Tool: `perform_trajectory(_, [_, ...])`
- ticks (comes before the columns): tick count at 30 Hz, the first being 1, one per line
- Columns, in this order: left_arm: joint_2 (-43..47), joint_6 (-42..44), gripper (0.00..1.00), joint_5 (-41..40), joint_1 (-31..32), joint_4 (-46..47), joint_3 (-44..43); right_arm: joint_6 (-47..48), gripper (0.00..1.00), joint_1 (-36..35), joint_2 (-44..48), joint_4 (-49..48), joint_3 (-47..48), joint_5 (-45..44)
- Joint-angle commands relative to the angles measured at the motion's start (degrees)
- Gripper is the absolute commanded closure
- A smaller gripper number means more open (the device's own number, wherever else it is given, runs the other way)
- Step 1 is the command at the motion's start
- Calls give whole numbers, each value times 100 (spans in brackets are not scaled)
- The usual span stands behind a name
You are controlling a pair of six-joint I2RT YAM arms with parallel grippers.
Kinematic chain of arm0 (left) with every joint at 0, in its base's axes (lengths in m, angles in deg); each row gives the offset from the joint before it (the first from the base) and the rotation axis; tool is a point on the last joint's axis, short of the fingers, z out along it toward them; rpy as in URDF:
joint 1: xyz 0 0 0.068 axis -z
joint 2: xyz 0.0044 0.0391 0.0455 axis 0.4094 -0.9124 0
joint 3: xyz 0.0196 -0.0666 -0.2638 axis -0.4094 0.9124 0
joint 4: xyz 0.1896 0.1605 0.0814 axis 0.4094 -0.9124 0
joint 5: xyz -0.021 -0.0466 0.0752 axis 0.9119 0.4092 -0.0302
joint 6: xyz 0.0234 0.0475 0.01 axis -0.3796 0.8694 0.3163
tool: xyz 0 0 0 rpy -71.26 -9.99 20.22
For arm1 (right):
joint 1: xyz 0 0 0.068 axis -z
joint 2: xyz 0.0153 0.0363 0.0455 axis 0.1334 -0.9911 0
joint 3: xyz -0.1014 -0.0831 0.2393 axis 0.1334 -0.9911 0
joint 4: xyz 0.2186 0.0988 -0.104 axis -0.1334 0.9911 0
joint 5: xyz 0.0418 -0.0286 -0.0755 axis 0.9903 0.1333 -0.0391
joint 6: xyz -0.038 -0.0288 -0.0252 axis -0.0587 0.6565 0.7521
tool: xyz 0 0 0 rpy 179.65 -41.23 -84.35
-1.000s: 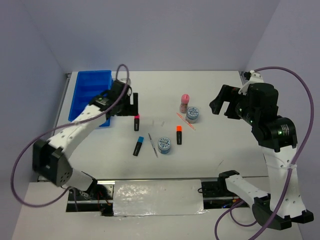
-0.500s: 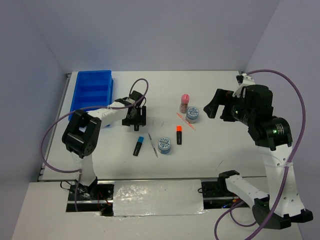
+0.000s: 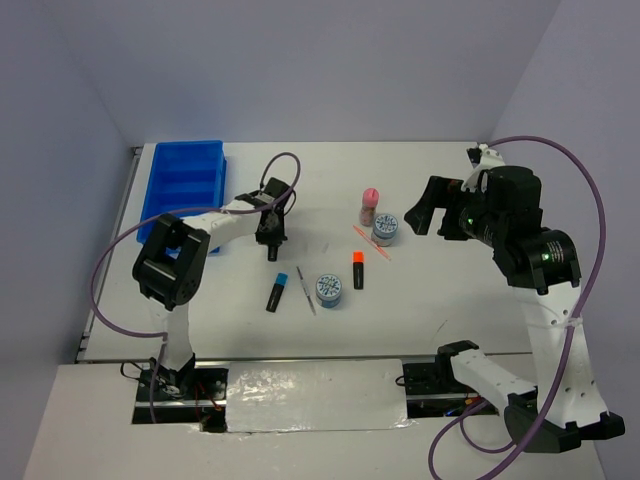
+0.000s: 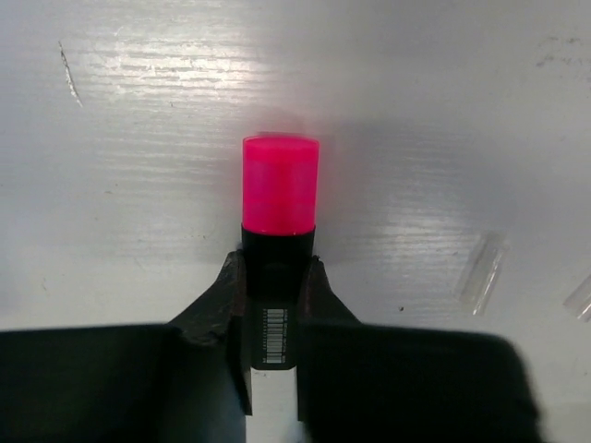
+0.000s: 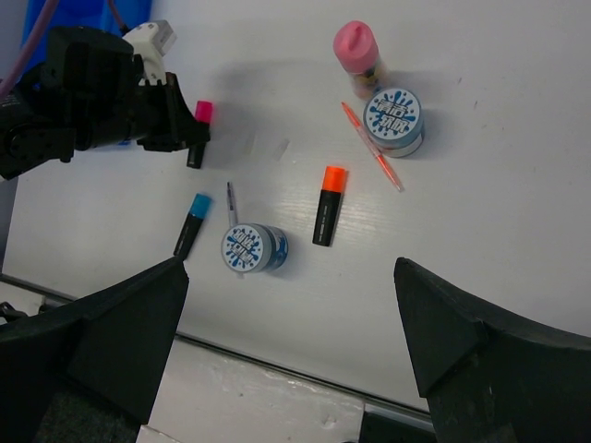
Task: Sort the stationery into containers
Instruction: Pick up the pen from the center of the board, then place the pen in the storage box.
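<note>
Pink-capped highlighter point(image 4: 280, 198) lay on the white table point(image 3: 450, 300), near the right side of the blue compartment tray point(image 3: 185, 146), with the left pincer point(image 4: 274, 277) clamped on its black barrel. The right pincer point(image 5: 289, 268) hung above the table with its jaws wide apart. Below it, outside the tray, lay a blue-capped highlighter point(image 5: 190, 222), an orange-capped highlighter point(image 5: 328, 205), two blue-white round tubs and a pink-capped tube point(image 5: 356, 53).

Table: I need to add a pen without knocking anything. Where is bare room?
Bare: the far strip between the blue tray and pink-capped tube, and the table right of the far tub. Crowded: the middle, around the orange highlighter and blue highlighter.
</note>
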Motion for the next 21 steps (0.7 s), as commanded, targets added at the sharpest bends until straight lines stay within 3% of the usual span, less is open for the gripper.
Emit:
perform_trajectory(1, [478, 3, 100, -135, -6, -268, -77, 89, 0, 24, 3, -273, 70, 155])
perform_trajectory(6, [1637, -128, 100, -232, -322, -567, -684, 45, 0, 24, 11, -387, 17, 296])
perform_trajectory(9, [2078, -672, 100, 223, -971, -560, -774, 19, 0, 24, 3, -475, -79, 375])
perform_trajectory(16, [3502, -2718, 100, 1034, -2886, 1056, 1218, -60, 0, 15, 38, -738, -316, 787])
perform_trajectory(21, [3741, -3485, 100, 972, -3522, 2074, 2074, -34, 0, -55, 2, -747, -308, 955])
